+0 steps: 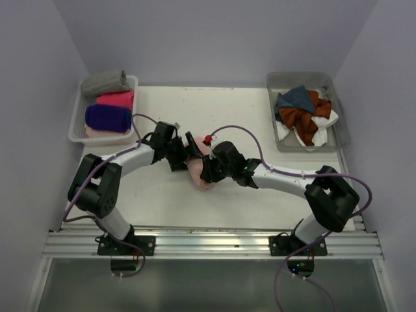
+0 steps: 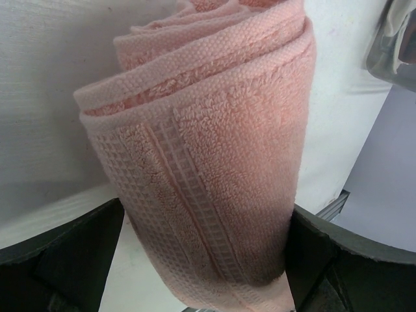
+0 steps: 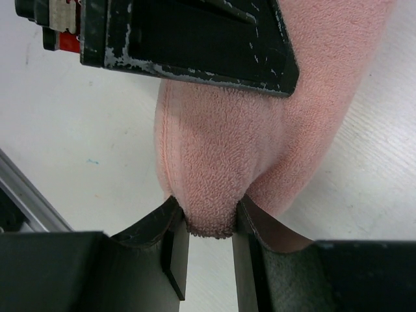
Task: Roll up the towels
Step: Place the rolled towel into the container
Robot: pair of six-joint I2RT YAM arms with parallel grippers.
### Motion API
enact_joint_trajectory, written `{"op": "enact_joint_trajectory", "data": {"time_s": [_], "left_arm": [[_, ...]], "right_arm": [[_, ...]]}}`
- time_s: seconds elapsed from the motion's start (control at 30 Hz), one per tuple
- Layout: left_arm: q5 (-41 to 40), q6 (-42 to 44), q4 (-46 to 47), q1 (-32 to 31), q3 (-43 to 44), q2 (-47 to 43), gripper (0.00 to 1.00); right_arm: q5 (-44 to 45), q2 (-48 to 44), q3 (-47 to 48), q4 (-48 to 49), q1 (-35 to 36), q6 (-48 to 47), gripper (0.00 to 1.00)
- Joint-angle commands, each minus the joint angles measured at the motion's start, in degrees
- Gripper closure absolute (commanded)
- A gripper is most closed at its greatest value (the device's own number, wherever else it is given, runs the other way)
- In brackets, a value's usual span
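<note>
Top view, left to right. A pale tray (image 1: 77,127) stands at the far left corner of the worktop (image 1: 195,110). It holds rolled towels in a row from far to near: a grey roll (image 1: 105,81), a hot pink roll (image 1: 117,99), a purple roll (image 1: 107,117), and a pale pink roll (image 1: 97,132) partly hidden beneath the purple one.

The left arm (image 1: 130,156) reaches rightward to the middle of the worktop. The left pincer (image 1: 185,151) is spread wide and straddles the salmon pink towel (image 1: 203,179). In the left wrist view this towel (image 2: 214,162) shows as a loose roll with its layered end edges visible and a woven band running along its length. It stands between the two dark fingers (image 2: 71,253) of the left pincer (image 2: 208,260), with a gap showing on the left side.

The right pincer (image 1: 209,170) meets the same towel from the right. In the right wrist view the right pincer (image 3: 211,227) is closed on a fold of the salmon pink towel (image 3: 221,162), the terry bulging out between the finger pads (image 3: 175,240). A finger of the left pincer (image 3: 195,39) crosses the top of that view, against the towel. The right arm (image 1: 286,175) runs back to its base at the near right.

A grey bin (image 1: 276,81) stands at the far right corner. It holds unrolled towels in a heap: a teal towel (image 1: 296,97), a rust orange towel (image 1: 302,120) and a white towel (image 1: 325,120).
</note>
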Motion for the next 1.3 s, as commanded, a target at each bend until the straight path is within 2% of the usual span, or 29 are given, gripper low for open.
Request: {"op": "enact_joint_trajectory", "data": {"time_s": [0.0,0.2,0.27,0.3,0.37,0.4,0.47,0.5,0.53,0.63,0.67,0.73,0.83,0.87,0.97,1.0,1.13,1.27], "left_arm": [[0.9,1.0,0.8,-0.2,2.1,0.8,0.0],[1.6,-0.4,3.1,-0.9,1.4,2.6,0.02],[3.1,-1.8,5.6,-1.2,0.2,3.0,0.08],[3.4,-2.2,6.0,-1.2,0.0,3.1,0.17],[3.9,-2.3,6.4,-1.4,0.1,3.5,0.24],[4.1,-2.4,6.6,-1.5,0.0,3.6,0.37],[4.5,-2.7,7.4,-1.5,0.0,3.5,0.48],[4.4,-2.7,7.5,-1.6,0.1,3.3,0.59],[4.4,-2.4,7.5,-1.6,0.3,3.1,0.63],[3.1,0.0,6.3,-1.5,1.7,2.1,0.68],[2.7,1.5,6.2,-1.5,2.3,1.5,0.69],[2.4,2.8,6.1,-1.5,2.5,1.0,0.69],[2.4,5.8,5.8,-1.5,3.3,1.2,0.69],[3.0,6.3,5.8,-1.5,3.5,1.7,0.69],[5.1,7.8,6.9,-1.5,3.4,2.7,0.69],[5.7,8.1,7.3,-1.5,3.2,2.8,0.7],[6.1,8.2,7.4,-1.4,3.4,3.2,0.7],[5.4,7.3,7.6,-1.4,3.6,3.2,0.7]], "right_arm": [[-4.4,-1.9,-1.6,5.0,-0.8,4.4,0.75],[-5.7,-1.6,-3.3,6.8,-1.4,5.9,0.75],[-5.7,-1.6,-3.8,7.3,-1.9,6.4,0.75],[-5.6,-1.6,-4.0,7.4,-1.9,6.4,0.74],[-5.0,-1.4,-4.5,7.3,-2.1,6.3,0.72],[-4.7,-1.3,-4.6,6.9,-2.3,6.0,0.64],[-3.7,-1.2,-3.9,4.4,-2.2,4.1,0.44],[-2.9,-1.9,-3.4,3.2,-2.3,3.6,0.34],[-2.1,-2.7,-2.4,2.0,-2.3,2.8,0.21],[0.8,-8.2,-1.0,-2.8,-2.3,0.7,0.12],[1.7,-9.6,-0.9,-4.3,-2.3,0.1,0.11],[3.4,-13.5,-0.9,-5.1,-2.4,0.0,0.13],[4.8,-15.0,-0.2,-5.5,-2.8,1.5,0.23],[5.1,-14.6,0.2,-5.5,-2.9,2.7,0.33],[4.1,-11.5,2.1,-5.2,-3.0,5.3,0.46],[4.1,-10.7,2.4,-4.9,-3.0,6.2,0.54],[3.0,-6.4,4.9,-4.9,-3.2,7.7,0.59],[-2.6,-3.1,3.4,-1.2,-3.0,9.3,0.62]]}}
